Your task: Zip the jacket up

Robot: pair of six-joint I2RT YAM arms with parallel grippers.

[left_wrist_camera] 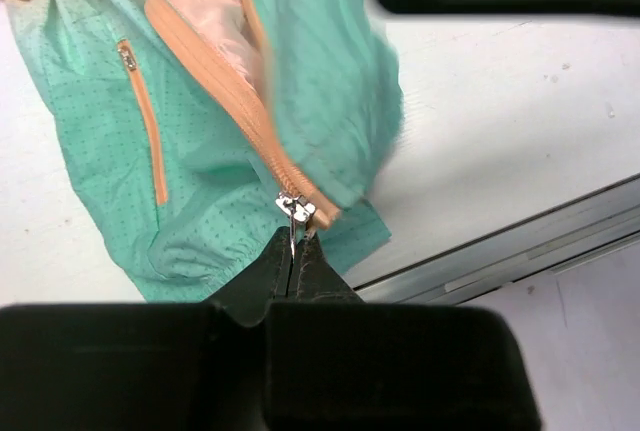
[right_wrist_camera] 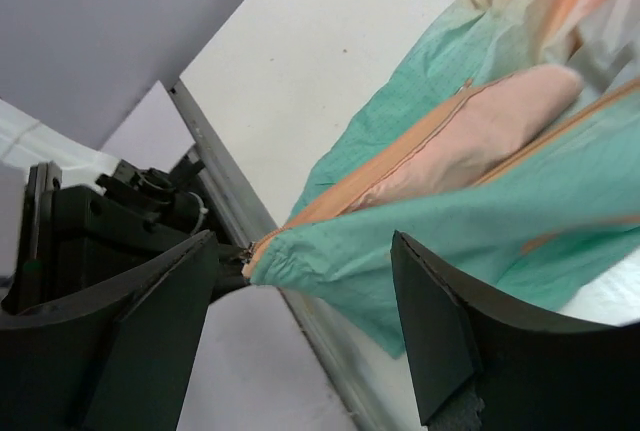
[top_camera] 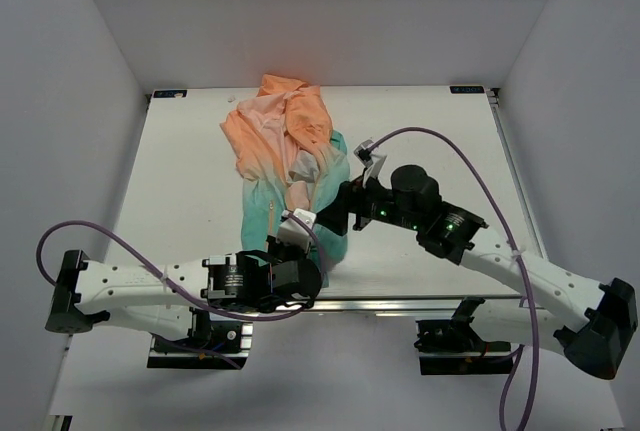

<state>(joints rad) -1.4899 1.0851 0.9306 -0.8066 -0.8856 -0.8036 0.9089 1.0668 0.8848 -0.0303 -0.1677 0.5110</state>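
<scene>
White tabletop [top_camera: 180,181] is carrying the jacket [top_camera: 290,151], which is lying crumpled at the middle, orange hood far, teal hem near, its front gaping open; the right gripper [right_wrist_camera: 300,251] is hanging with jaws wide, straddling the hem's corner without pinching it; the left gripper [left_wrist_camera: 296,251] is working at the near edge, jaws pressed together on the pull tab [left_wrist_camera: 292,229] of the slider [left_wrist_camera: 297,206], which is sitting at the bottom of the orange zipper [left_wrist_camera: 215,76]; zipping seems to be only just beginning; next, the right jaws are likely needing to pin the hem while the left is drawing the slider toward the hood.
</scene>
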